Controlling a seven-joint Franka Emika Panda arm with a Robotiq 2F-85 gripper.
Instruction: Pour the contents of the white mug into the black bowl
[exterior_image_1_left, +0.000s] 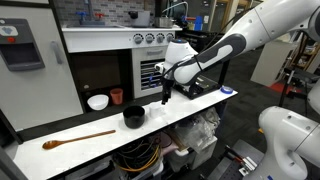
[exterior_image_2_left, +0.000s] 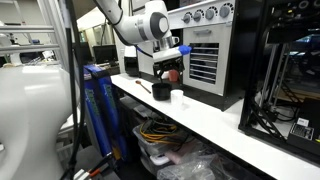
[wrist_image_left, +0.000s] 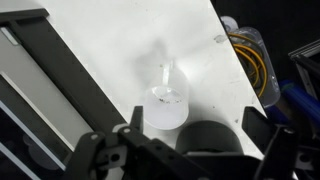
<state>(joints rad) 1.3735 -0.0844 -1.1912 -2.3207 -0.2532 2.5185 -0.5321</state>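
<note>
The white bowl (exterior_image_1_left: 97, 102) is squat and round and stands behind the white counter (exterior_image_1_left: 200, 108), left of the toy oven. It is out of the wrist view. The black bowl (exterior_image_1_left: 133, 117) stands to its right, nearer the front edge, and also shows in the other exterior view (exterior_image_2_left: 160, 90). In the wrist view its dark round rim (wrist_image_left: 210, 145) lies low between my fingers. My gripper (exterior_image_1_left: 166, 97) (exterior_image_2_left: 168, 82) (wrist_image_left: 185, 160) hangs fingers-down just right of the bowl. It is open and empty, well away from the white bowl.
A small red-orange cup (exterior_image_1_left: 116, 96) stands between the white bowl and the black bowl. A wooden spoon (exterior_image_1_left: 78, 139) lies at the counter's left end. A pale translucent cup (wrist_image_left: 165, 108) stands just right of the black bowl. The oven front (exterior_image_1_left: 150, 70) runs behind. Yellow cables (wrist_image_left: 250, 50) hang below the counter's edge.
</note>
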